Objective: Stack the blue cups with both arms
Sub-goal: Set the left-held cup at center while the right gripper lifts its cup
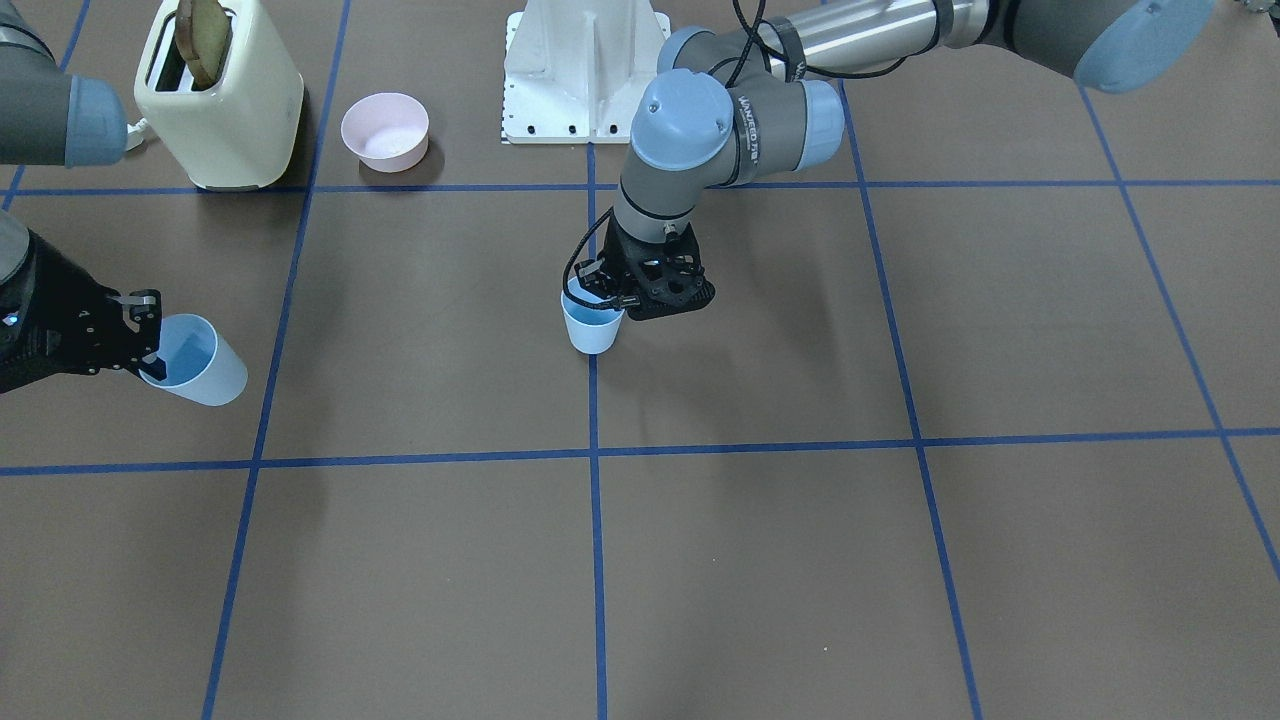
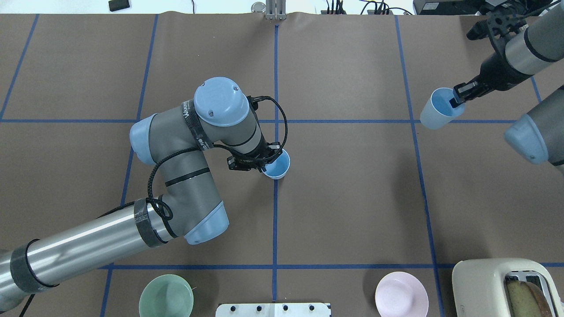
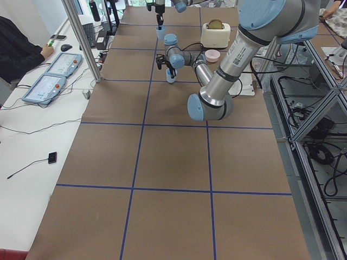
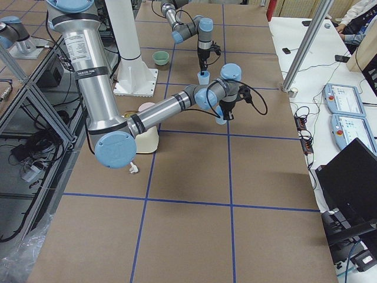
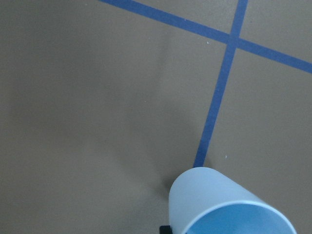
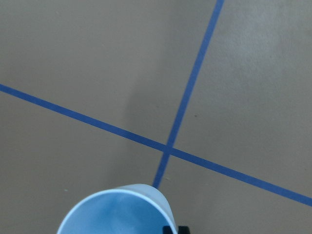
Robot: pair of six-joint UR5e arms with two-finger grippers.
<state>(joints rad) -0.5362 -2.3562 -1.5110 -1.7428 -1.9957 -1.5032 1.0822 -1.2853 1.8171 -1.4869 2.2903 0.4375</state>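
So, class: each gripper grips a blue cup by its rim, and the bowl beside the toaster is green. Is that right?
Not quite. It is the pink bowl that sits beside the toaster; the green bowl sits across the white base from it, as the overhead view shows. The left gripper does grip one blue cup by its rim, the right gripper the other cup.

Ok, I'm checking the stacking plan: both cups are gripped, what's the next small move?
Probably swing the right tool with its tilted cup toward the centre cup, which the left tool grips by the rim; they are far apart.
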